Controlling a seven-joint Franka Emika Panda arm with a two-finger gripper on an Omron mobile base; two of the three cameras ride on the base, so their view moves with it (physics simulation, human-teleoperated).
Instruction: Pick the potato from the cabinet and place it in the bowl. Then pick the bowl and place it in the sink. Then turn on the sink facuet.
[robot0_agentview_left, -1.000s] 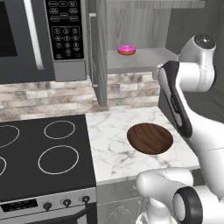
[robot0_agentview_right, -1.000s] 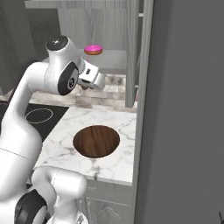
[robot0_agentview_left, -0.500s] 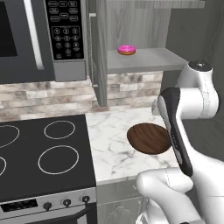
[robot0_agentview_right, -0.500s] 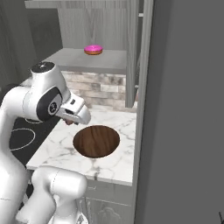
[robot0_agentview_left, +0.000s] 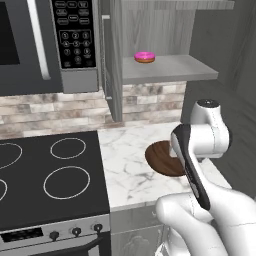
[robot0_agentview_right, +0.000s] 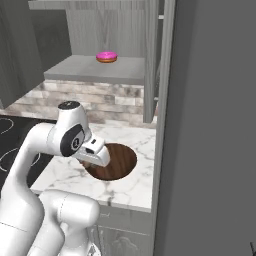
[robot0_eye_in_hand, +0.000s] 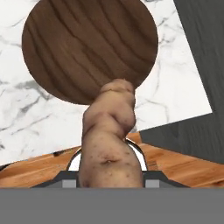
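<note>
Presently, item one: the potato (robot0_eye_in_hand: 109, 144), a tan, knobbly lump, was clamped between the jaws of the gripper (robot0_agentview_right: 95, 156), which stood part-closed on it. In the hand view it jutted out over the near rim of the bowl (robot0_eye_in_hand: 89, 48).

Item two: the bowl, dark wood-grain, sat on the marble counter (robot0_agentview_left: 125, 160) beside the stove (robot0_agentview_left: 50, 180), with the gripper low over its near-left edge in the right base view.

Item three: the cabinet (robot0_agentview_right: 100, 67) shelf, well above, carried a pink doughnut (robot0_agentview_right: 106, 56).

Risks, as judged:
- The potato appeared to hang over the rim, not the centre; released there, it could strike the edge and roll onto the counter.
- A drop from height might make it bounce out of the shallow bowl.
- The hand, lowered further, could nudge the bowl along the counter.
</note>
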